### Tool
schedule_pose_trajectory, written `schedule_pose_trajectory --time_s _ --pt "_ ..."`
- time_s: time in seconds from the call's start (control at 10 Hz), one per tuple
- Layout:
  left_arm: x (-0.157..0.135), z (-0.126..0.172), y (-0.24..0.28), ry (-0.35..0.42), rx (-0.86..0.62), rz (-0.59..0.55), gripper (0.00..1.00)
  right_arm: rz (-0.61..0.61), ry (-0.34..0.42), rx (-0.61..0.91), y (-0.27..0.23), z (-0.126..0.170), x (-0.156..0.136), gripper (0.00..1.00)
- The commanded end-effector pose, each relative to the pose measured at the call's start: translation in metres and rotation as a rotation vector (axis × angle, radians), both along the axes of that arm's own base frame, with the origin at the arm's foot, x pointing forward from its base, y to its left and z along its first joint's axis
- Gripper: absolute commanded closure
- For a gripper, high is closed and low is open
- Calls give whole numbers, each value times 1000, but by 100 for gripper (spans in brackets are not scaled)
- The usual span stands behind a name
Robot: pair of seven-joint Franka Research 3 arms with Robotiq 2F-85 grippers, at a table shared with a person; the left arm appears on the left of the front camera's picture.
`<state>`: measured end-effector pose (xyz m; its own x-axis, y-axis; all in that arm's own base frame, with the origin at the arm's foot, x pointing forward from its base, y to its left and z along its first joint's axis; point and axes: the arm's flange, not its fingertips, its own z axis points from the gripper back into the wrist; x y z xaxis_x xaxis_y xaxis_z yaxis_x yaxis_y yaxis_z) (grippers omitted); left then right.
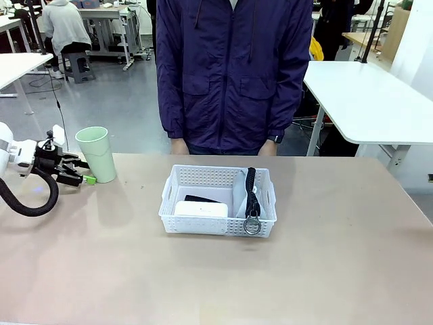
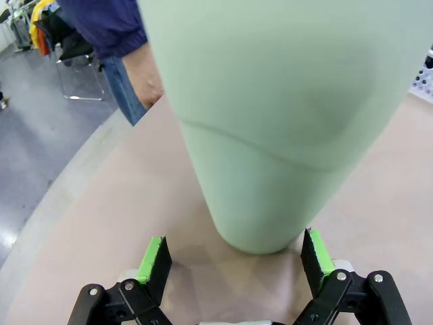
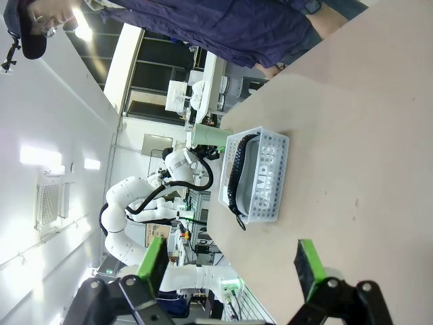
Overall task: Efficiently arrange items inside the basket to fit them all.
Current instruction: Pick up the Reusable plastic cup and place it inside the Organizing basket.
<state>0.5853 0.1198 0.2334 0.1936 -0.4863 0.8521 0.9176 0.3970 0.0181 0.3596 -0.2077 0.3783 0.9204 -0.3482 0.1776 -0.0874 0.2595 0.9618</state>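
The pale green cup (image 1: 96,154) stands upright on the table at the far left. My left gripper (image 1: 78,177) is open right beside its base. In the left wrist view the cup (image 2: 270,122) looms close, its base just ahead of and between the green pads (image 2: 154,259) of the left gripper (image 2: 237,257). The white basket (image 1: 216,225) sits mid-table. It holds a white rounded box (image 1: 201,208), a black stapler (image 1: 203,199) behind it, and the grey pouch (image 1: 241,196) with its black strap (image 1: 252,193) and ring (image 1: 252,227). My right gripper (image 3: 230,264) hangs open over bare table, far from the basket (image 3: 267,210).
A person in a dark blue jacket (image 1: 233,74) stands at the far edge, hands (image 1: 179,145) low by the table rim. Bare tabletop lies in front of and to the right of the basket. A white table (image 1: 369,101) stands beyond at the right.
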Motion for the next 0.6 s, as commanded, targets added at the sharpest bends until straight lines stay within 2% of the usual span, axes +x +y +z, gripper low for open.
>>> schedule_pose_trajectory --time_s 0.0,0.2,0.5 --pt "8 -4 -9 2 -35 -38 0 -4 23 -12 1 4 -3 0" --pt "12 -4 -16 -3 -52 -46 0 -4 23 -12 1 4 -3 0" --pt "10 3 -13 -56 -164 -28 0 -4 23 -12 1 4 -3 0"
